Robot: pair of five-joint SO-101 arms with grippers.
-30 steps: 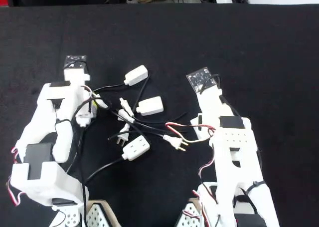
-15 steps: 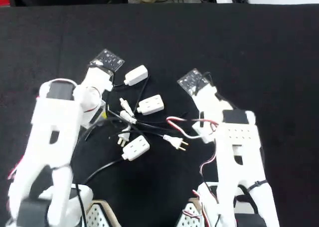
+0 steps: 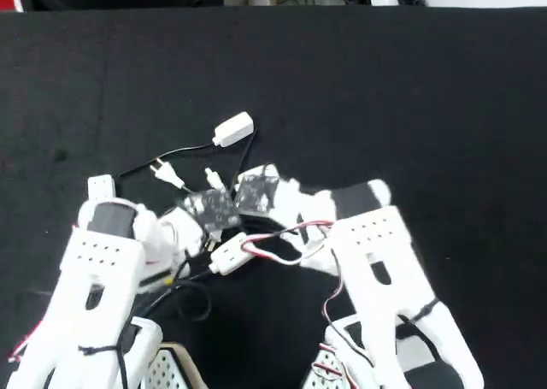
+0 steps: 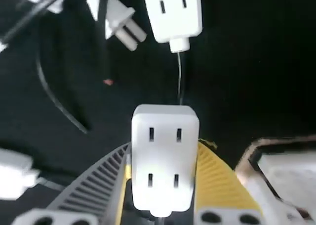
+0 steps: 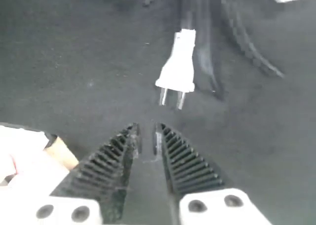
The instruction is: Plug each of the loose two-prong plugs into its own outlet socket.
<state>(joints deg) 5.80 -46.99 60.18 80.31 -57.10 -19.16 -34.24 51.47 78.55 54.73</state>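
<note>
A white outlet socket with two pairs of slots sits between the yellow and grey fingers of my left gripper, which is shut on its sides. Just beyond it lie a second socket and a white plug. My right gripper hangs low over the cloth with its jaws shut and nothing between them. A white two-prong plug lies just ahead, prongs towards it. From above, both wrists crowd the cord tangle; a socket lies between them, another socket farther back, and a loose plug to the left.
Black cords loop through the middle of the black tabletop. Red and white arm wires cross above the near socket. The far half and the right side of the table are open cloth.
Both arms have swung in and down over the cord tangle. The left arm came from the left side. One plug now lies farther left, and the middle socket is covered by the right wrist.
</note>
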